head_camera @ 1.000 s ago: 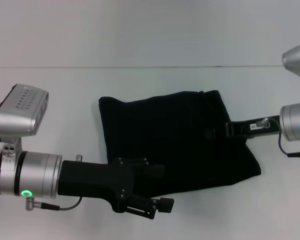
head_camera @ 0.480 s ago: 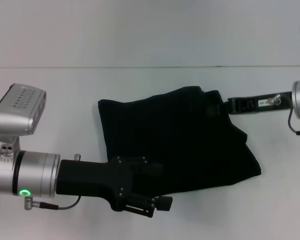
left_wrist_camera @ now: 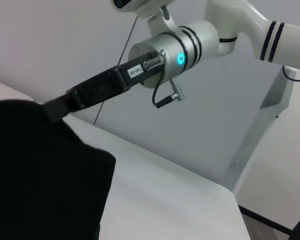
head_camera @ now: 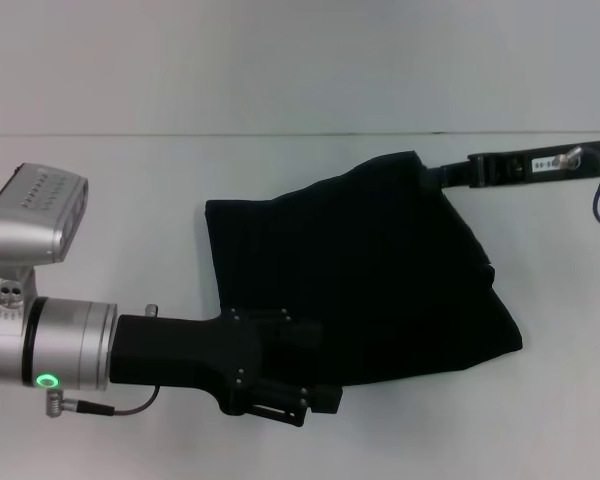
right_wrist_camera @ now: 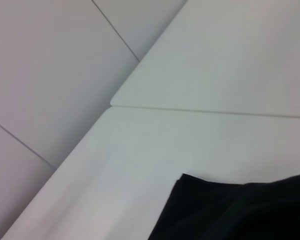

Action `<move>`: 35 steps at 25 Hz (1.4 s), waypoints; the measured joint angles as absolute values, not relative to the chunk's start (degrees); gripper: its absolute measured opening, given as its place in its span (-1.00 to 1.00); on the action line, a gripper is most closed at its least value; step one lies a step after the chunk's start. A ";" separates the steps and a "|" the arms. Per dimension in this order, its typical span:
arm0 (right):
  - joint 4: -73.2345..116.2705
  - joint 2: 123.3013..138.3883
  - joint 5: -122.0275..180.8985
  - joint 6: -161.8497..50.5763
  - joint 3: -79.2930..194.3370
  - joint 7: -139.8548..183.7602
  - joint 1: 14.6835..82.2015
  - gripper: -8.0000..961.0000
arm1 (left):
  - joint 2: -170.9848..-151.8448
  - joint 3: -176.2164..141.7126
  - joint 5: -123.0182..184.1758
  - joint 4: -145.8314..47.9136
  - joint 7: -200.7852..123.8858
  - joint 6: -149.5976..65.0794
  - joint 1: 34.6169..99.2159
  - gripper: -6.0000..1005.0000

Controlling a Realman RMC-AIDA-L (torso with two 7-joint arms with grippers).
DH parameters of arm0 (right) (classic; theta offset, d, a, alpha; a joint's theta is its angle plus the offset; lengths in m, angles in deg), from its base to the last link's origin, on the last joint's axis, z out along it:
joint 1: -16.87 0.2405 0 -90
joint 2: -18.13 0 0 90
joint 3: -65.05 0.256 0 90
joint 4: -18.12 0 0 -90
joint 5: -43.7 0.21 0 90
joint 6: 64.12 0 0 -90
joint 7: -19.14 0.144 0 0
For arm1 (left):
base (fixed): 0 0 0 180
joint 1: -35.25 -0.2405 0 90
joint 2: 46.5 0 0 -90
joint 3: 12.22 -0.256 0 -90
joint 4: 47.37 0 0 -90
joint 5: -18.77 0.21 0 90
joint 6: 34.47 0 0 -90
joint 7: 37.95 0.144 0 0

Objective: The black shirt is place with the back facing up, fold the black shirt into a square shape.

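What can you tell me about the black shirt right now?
The black shirt is plain dark soft cloth, folded into a rough, uneven four-sided bundle on the white table. No lettering shows. The right gripper meets its far right corner, which looks pulled outward; the left gripper sits at its near edge. The right edge bulges.

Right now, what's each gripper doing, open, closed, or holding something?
Left gripper: open, at the black shirt's near edge.
Right gripper: closed on the shirt's far corner.

Matt black shirt [head_camera: 360,270] cloth, smooth white table [head_camera: 280,180]
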State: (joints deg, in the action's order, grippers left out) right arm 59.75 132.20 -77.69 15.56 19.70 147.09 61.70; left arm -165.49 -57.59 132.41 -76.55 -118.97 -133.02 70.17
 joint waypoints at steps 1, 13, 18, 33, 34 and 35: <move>60.12 132.20 -77.68 16.02 20.11 147.14 61.66 -0.94 | -165.49 -57.57 132.41 -76.57 -119.16 -133.01 70.17 0.89; 62.12 131.63 -77.66 19.58 23.27 146.81 59.59 -0.94 | -165.48 -57.57 132.41 -76.64 -119.98 -132.98 70.30 0.89; 62.03 130.93 -77.91 19.58 23.38 146.72 58.28 -0.94 | -165.76 -57.57 132.41 -76.64 -120.31 -132.97 70.41 0.89; 51.21 129.44 -81.81 11.97 23.18 144.64 54.43 -0.93 | -166.61 -57.68 132.42 -76.64 -122.29 -130.00 71.41 0.89; 50.68 129.41 -81.81 11.73 23.27 143.69 54.32 -0.93 | -166.63 -57.59 132.40 -76.63 -122.83 -128.69 71.80 0.89; 50.44 129.40 -81.77 11.62 23.53 142.75 54.12 -0.93 | -166.64 -57.55 132.36 -76.63 -123.23 -127.73 72.10 0.89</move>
